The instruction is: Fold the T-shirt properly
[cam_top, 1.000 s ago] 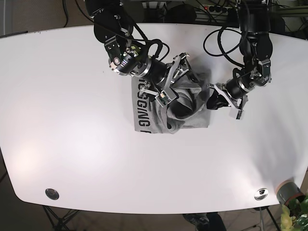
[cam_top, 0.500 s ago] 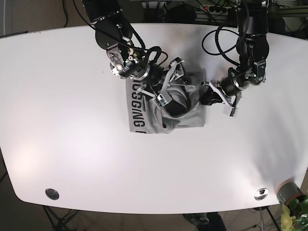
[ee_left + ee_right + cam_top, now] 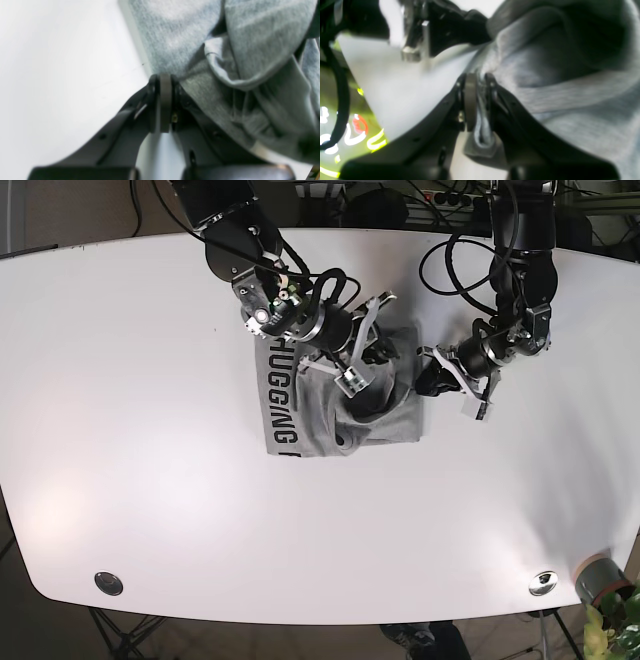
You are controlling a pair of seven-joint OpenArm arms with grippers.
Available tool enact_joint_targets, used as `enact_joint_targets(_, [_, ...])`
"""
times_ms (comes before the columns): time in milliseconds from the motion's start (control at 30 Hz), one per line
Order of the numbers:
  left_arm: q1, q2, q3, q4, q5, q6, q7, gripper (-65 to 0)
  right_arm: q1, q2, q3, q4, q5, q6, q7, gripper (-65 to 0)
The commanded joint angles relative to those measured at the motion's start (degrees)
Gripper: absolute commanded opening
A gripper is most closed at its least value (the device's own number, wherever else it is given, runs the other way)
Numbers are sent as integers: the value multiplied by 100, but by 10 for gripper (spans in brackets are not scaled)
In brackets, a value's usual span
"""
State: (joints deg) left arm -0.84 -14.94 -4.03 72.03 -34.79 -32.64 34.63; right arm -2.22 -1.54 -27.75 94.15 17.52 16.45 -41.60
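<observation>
The heather-grey T-shirt [image 3: 390,420] lies bunched on the white table [image 3: 150,480], with black block lettering along its left side [image 3: 278,395]. My right gripper [image 3: 372,358] is over the shirt's upper middle. In the right wrist view it [image 3: 476,76] is shut with a fold of grey cloth [image 3: 570,100] pinched between the fingers. My left gripper [image 3: 425,380] is at the shirt's right edge. In the left wrist view it [image 3: 162,76] is shut at the edge of the cloth [image 3: 175,30], which lies beneath the fingers.
Two metal discs [image 3: 108,583] [image 3: 543,583] sit near the table's front corners. A grey pot with a plant [image 3: 598,578] stands off the front right corner. Black cables [image 3: 460,260] loop over the table's back edge.
The shirt has shifted a little to the left. The bundle is about as wide as before.
</observation>
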Motion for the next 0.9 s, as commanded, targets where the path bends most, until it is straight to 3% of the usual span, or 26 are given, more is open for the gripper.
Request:
enact_joint_targets(0, [-105, -67, -32, 98, -69, -37, -57, -650, 121, -96, -245, 102, 99, 65, 130, -599])
enact_joint_targets(300, [-131, -67, -41, 107, -78, -37, -57, -650, 130, -140, -518, 110, 108, 65, 138, -588])
enact_joint_targets(567, [-149, -84, -49, 107, -78, -37, -57, -650, 59, -88, -324, 594, 134, 65, 138, -206])
enact_joint_targets(633, [-149, -84, -49, 107, -78, -37, -57, -650, 6, -26, -122, 814, 160, 65, 138, -189])
enact_joint_targets(867, [-149, -84, -49, 107, -78, -37, -57, -650, 50, -9, 704, 1113, 160, 65, 103, -235])
